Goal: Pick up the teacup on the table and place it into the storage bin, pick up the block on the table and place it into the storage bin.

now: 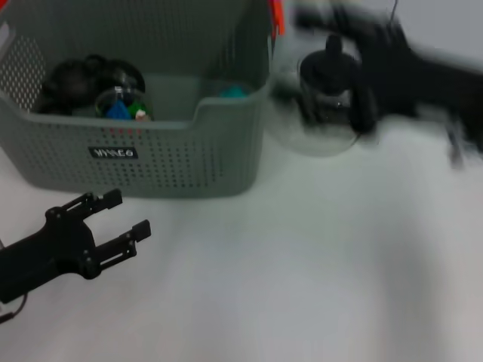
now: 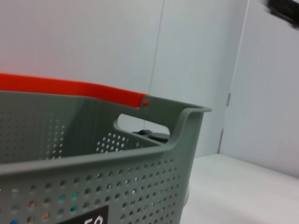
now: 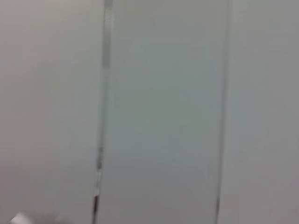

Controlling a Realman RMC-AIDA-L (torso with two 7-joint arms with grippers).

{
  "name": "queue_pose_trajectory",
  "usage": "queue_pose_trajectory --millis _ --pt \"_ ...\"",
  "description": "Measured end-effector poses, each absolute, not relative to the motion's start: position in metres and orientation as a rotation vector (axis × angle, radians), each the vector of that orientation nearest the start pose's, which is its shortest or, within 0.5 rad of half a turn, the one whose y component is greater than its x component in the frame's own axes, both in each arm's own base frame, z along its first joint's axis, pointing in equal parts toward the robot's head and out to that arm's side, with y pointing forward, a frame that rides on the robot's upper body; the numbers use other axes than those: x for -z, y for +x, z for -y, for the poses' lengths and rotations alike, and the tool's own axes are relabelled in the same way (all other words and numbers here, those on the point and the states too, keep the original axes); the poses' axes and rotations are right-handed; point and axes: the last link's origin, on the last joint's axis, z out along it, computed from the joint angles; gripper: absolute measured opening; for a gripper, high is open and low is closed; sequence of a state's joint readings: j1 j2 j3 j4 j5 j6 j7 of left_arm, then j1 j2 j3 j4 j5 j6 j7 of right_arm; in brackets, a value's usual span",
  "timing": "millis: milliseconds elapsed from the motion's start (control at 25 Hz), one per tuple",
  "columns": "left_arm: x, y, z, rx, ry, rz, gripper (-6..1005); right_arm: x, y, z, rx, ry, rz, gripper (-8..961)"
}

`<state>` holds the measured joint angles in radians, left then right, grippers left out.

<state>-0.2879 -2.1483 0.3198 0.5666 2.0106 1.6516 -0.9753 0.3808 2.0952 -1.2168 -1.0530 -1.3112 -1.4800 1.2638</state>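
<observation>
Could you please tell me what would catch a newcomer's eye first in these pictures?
The large grey perforated plastic storage bin with its orange handle fills the table's far left, already holding dark and colourful items. Just to its right, the right gripper is at a clear glass teacup with a black lid. The left gripper hovers before the bin, jaws open.

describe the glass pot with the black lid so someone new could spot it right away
Start at the grey storage bin at the back left of the white table. Just off its right wall is the glass teacup, with the right end effector at it. It is the only clear vessel outside the bin, topped by a black knobbed lid.
</observation>
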Motion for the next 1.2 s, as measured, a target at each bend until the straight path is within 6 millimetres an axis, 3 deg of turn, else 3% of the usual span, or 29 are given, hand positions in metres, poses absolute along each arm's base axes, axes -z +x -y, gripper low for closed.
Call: queue_pose_trajectory --millis 80,200,360,720,960,1200 --pt "-0.005 -0.332 -0.243 0.847 -2.373 0.579 752 -0.019 0.182 -0.305 -1.073 -2.603 0.048 820" --pt "-0.01 -0.329 -0.237 0.863 -2.451 0.533 752 -0.004 0.217 -0.286 -0.942 -2.657 -0.04 866" --pt "-0.015 -0.322 -0.226 0.86 -2.636 0.455 752 0.022 0.245 -0.273 -0.893 -2.709 -0.172 866" --pt "0.001 -0.311 -0.231 0.746 -2.893 0.382 752 0.081 0.26 -0.269 -0.838 -2.826 -0.251 866" --pt "0.015 -0.303 -0.235 0.71 -2.976 0.343 751 0.088 0.257 -0.267 -0.843 -2.841 -0.228 865" --pt "0.017 -0.302 -0.24 0.72 -2.943 0.348 751 0.087 0.259 -0.264 -0.851 -2.844 -0.225 865"
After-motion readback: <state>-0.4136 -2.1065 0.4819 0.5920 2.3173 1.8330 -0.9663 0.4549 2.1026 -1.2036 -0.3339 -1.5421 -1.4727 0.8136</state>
